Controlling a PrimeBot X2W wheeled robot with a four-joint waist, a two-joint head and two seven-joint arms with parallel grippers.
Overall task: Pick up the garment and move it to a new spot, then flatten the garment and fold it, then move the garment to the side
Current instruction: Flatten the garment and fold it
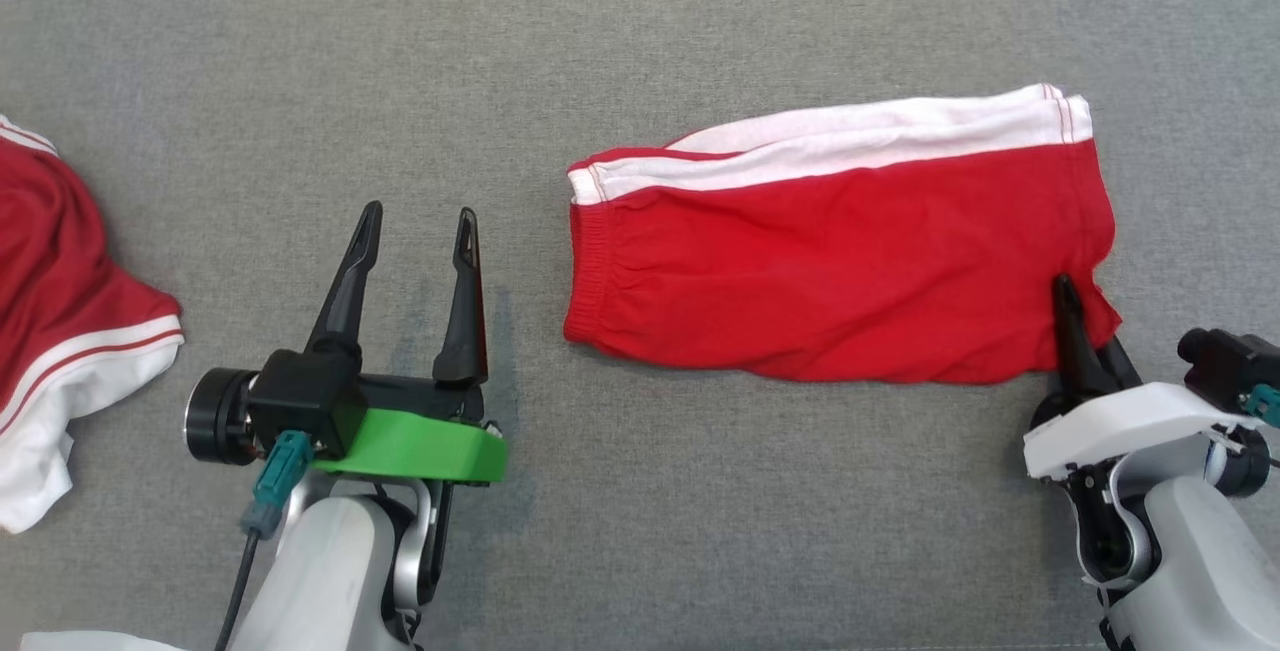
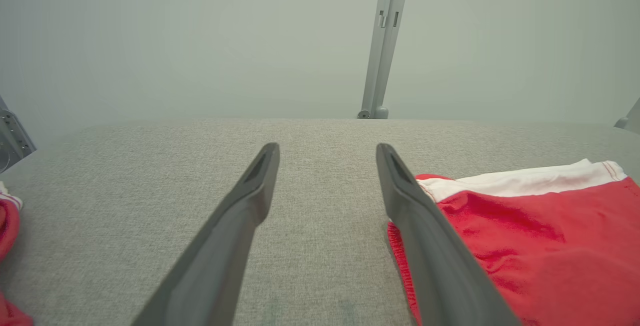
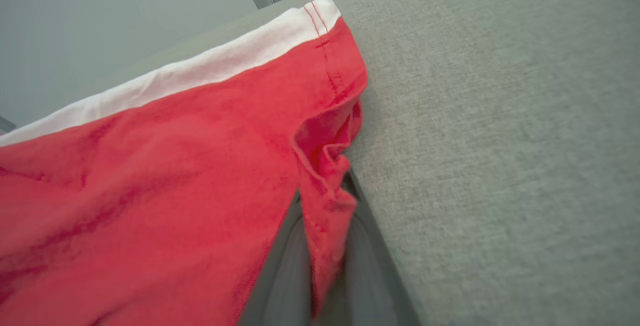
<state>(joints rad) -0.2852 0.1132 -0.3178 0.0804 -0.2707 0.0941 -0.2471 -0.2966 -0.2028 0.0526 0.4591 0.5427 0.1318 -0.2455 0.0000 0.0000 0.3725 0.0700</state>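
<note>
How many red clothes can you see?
2. The red shorts lie toward the right, corner pinched by the right gripper. Another red garment lies at the left edge, partly cut off.

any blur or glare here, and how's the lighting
Head view: crisp, even light, soft shadow by the left gripper. Left wrist view: sharp, far table edge bows. Right wrist view: red shorts and the pinching fingers smear at the bottom edge; no glare.

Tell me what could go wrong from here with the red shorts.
1. The right hand pinches only a small hem corner of the red shorts with a white side stripe; a pull may unfold them, or the grip may slip.
2. The left hand is open over the grey fabric table, so one-sided dragging could bunch the fabric.
</note>
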